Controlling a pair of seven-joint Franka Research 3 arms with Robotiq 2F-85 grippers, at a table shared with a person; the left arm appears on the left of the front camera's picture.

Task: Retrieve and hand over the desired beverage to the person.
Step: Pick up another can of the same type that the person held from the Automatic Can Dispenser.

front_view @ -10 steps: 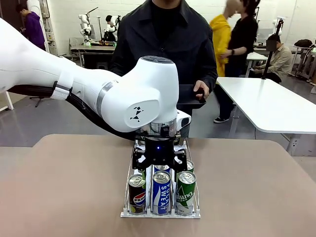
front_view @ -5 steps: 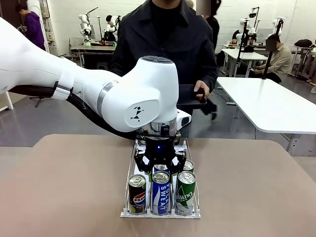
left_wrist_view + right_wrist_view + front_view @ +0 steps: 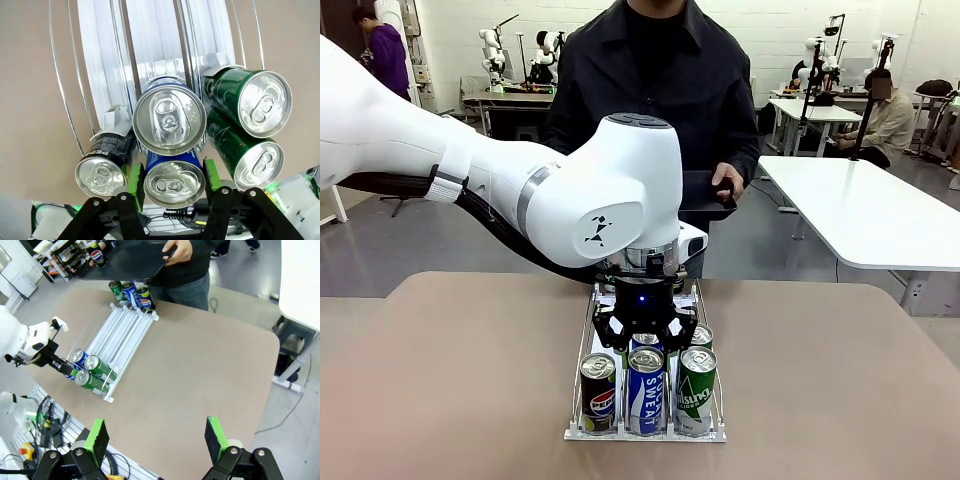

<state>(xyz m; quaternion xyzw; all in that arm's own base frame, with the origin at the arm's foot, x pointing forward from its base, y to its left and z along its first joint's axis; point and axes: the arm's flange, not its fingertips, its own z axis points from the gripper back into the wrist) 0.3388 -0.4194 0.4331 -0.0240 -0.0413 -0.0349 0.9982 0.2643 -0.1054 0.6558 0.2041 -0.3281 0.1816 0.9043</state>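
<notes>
My left gripper (image 3: 645, 340) reaches down into the middle lane of the white wire rack (image 3: 582, 345). In the left wrist view my left gripper (image 3: 171, 179) has its green pads (image 3: 133, 179) pressed against both sides of a blue can (image 3: 174, 184); it is shut on it. A second blue can (image 3: 170, 120) stands just behind. A black Pepsi can (image 3: 597, 392), a blue Pocari Sweat can (image 3: 646, 390) and a green can (image 3: 696, 390) line the rack's near end. The person (image 3: 660, 90) in a dark jacket stands at the far side. My right gripper (image 3: 156, 440) hangs open high above the table.
Two green cans (image 3: 262, 102) fill the lane beside the held one. The person holds a black flat board (image 3: 705, 192) in one hand. Three more cans (image 3: 131, 292) stand at the rack's far end. A white table (image 3: 870, 215) is at the right.
My left gripper's fingers have closed in onto the blue can. The arm has stayed in place. People walking in the background have gone from view.
</notes>
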